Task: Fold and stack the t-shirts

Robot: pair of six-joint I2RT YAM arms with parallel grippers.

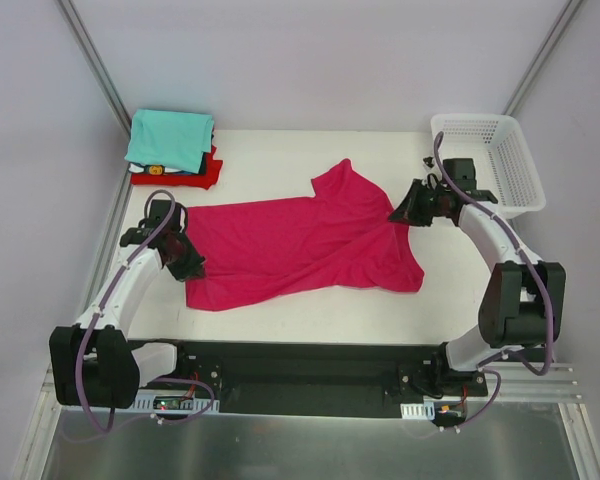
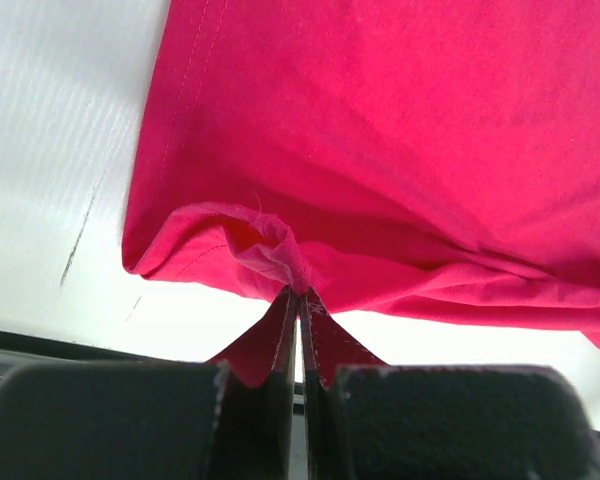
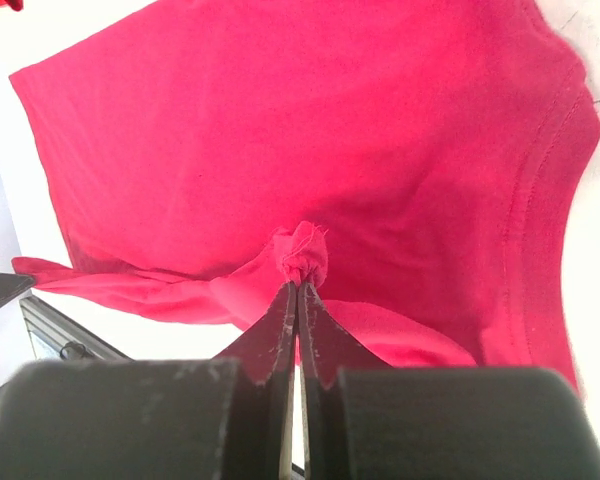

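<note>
Claws clenched on cloth: the left claw [image 1: 192, 266] is shut on a small tuck at the hemmed edge of the pink shirt [image 1: 300, 245], and the right claw [image 1: 400, 212] on a similar tuck near the collar end. In each wrist view the jaws are pressed together with only a bunch of fabric at the tips.

Table [image 1: 310, 305]: white, with the arms mounted at its near edge.

Pink shirt: spread unfolded across the middle of the table between the two claws. It is wrinkled, with one sleeve pointing to the far side.

Basket [image 1: 500, 165]: set at the far right corner, just beside the right arm.

Stack: placed at the far left corner, very close to the pink shirt. A teal shirt [image 1: 170, 138] lies on top, a red shirt [image 1: 210, 172] beneath, and a dark-and-white one is seen only at the edge.

Hazards, as judged:
- Each hold is taken on very little cloth. If the claws are drawn apart or raised sharply, a tuck may be pulled free and that end dropped.
- Unequal lifting of the two ends would probably give a skewed fold, since the cloth is already creased and slack.
- The basket could be struck if the right arm is swung outward.
- The stack could be disturbed if the shirt is dragged towards it rather than carried.
</note>
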